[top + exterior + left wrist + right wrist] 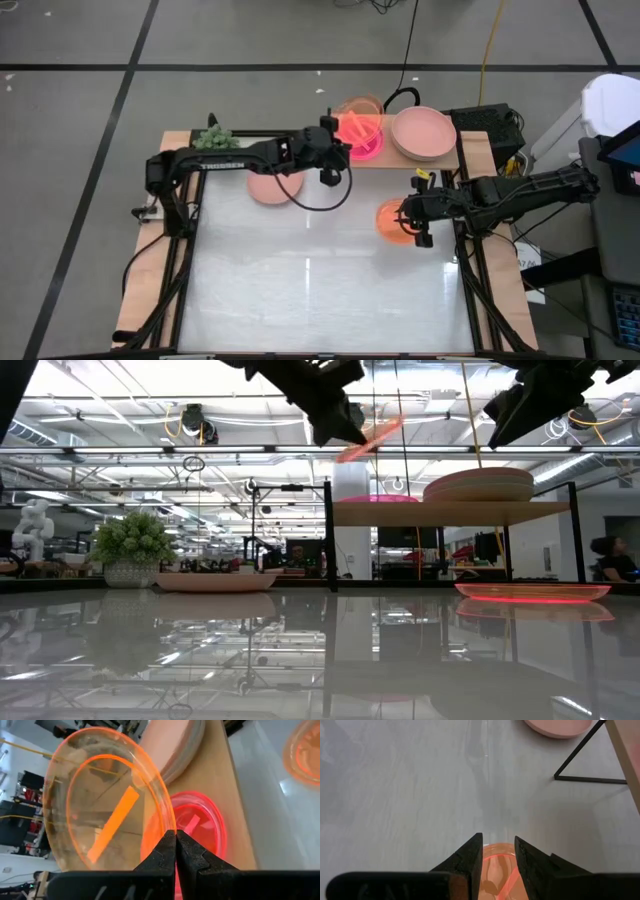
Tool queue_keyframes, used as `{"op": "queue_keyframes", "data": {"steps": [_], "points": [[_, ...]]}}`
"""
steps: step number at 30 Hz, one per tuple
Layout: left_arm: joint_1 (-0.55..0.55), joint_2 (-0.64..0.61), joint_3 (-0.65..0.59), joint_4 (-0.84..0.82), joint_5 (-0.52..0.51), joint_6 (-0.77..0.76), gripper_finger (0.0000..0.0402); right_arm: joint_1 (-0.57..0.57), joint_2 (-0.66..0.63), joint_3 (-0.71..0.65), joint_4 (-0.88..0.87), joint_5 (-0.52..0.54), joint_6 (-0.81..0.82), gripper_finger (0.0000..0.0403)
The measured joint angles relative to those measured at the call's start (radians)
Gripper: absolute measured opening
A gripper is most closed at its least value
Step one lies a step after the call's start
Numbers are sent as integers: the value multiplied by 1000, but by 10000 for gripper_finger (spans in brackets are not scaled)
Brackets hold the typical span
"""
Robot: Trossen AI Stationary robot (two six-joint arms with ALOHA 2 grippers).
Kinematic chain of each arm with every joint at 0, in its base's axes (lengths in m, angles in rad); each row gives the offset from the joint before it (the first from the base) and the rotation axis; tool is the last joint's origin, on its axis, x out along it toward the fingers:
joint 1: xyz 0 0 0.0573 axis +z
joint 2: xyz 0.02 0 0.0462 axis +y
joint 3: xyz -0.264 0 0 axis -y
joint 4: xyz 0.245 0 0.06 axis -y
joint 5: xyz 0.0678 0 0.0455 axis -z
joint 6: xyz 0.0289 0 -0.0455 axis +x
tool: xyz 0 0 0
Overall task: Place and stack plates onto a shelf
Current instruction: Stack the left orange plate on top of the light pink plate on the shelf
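Note:
My left gripper [176, 832] is shut on a translucent orange plate [100, 800], which it holds over the left part of the shelf [450, 512]. Below that plate a neon pink plate [205, 820] lies flat on the shelf's wood top. Beside it, on the right, stands a stack of salmon-pink plates [422, 132]. My right gripper [498, 837] hangs open, well above a second orange plate [392, 220] that lies flat on the table; it touches nothing. Another salmon-pink plate [215, 580] lies on the table left of the shelf, partly under my left arm. My left gripper pinches the orange plate's rim [167, 827] between its two fingers. The fingers come from the table's left side, slanting a little downward. The plate is lifted clear of the shelf and stands steeply tilted beyond the fingertips [162, 847], above the neon pink plate.
A small spiky green plant [213, 138] stands at the table's far left corner. The shelf's dark legs [585, 760] rise from the table near the right arm. Cables and dark boxes [485, 125] lie behind and right of the shelf. The white tabletop [310, 290] stretches toward the near edge.

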Motion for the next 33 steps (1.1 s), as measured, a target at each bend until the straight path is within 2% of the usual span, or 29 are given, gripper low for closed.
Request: {"op": "queue_keyframes", "data": {"steps": [8,14,20,33], "points": [[13,51,0,23,35,-15,0,0,0,0,-12,-8,31,95],[21,47,0,28,51,-49,0,0,0,0,-17,-49,52,95],[30,47,-8,26,103,-77,1,0,0,0,-18,-51,56,95],[50,47,-9,17,123,-158,1,0,0,0,-29,-51,63,95]]}}
